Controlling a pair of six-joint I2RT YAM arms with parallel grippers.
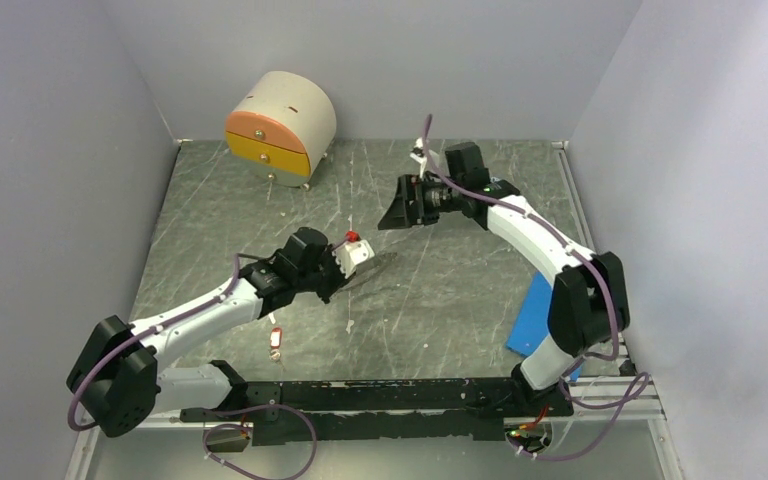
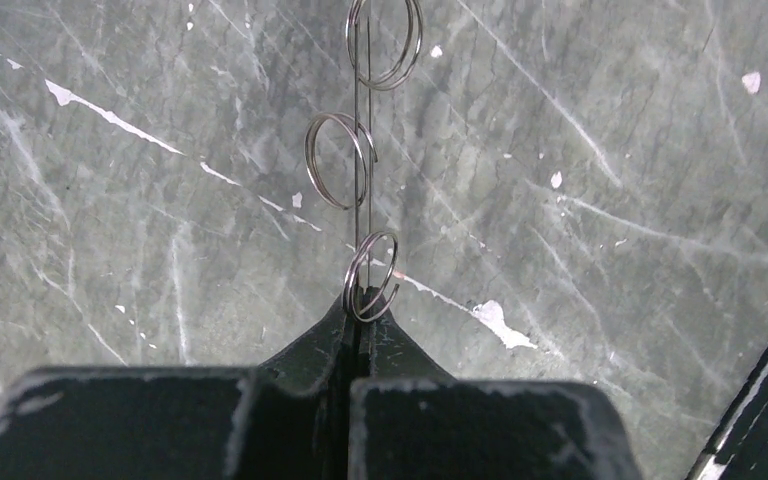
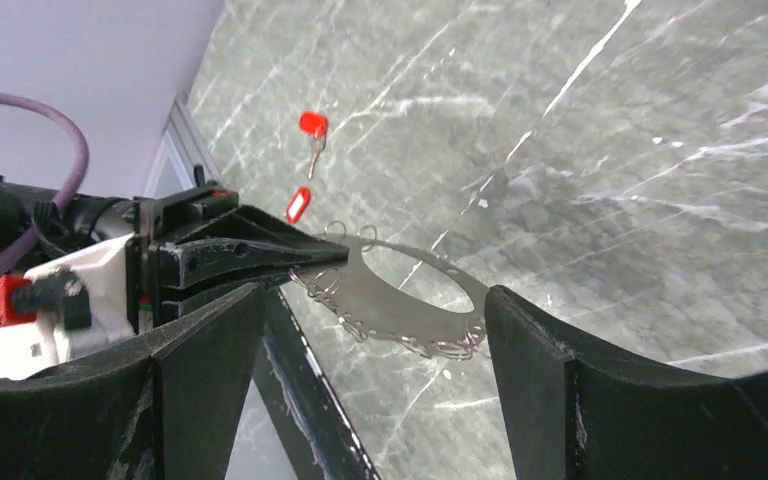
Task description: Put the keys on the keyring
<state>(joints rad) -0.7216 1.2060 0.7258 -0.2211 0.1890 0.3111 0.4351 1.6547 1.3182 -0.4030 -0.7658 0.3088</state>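
Observation:
The keyring (image 3: 415, 305) is a thin flat metal hoop with several small split rings (image 2: 338, 160) along its rim. My left gripper (image 2: 360, 312) is shut on its edge and holds it just above the table; it shows edge-on in the left wrist view (image 2: 358, 120) and is hard to make out in the top view (image 1: 375, 269). Two keys with red tags (image 3: 311, 124) (image 3: 299, 205) lie on the table beyond the hoop; one shows beside the left arm (image 1: 276, 340). My right gripper (image 3: 372, 300) is open and empty, raised at the far middle (image 1: 392, 212), facing the hoop.
A rounded drawer box (image 1: 280, 125) with pink and yellow fronts stands at the back left. A blue flat sheet (image 1: 532, 315) leans near the right arm's base. A black rail (image 1: 380, 395) runs along the near edge. Grey walls enclose the table.

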